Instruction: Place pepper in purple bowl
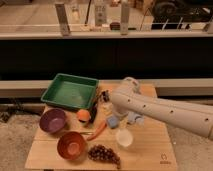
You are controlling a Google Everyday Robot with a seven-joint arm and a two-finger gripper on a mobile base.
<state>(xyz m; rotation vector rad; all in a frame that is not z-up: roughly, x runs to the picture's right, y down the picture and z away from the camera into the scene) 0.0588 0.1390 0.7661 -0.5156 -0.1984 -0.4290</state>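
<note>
The pepper is slim and orange-red and lies on the wooden table between the two bowls and a white cup. The purple bowl stands empty at the table's left side. My gripper hangs at the end of the white arm, which reaches in from the right. It is just above and behind the pepper, near the small blue object and the white cup. It holds nothing that I can see.
A green tray sits at the back left. An orange-brown bowl stands at the front. Dark grapes, a white cup and a small blue object lie near the pepper. The table ends close on every side.
</note>
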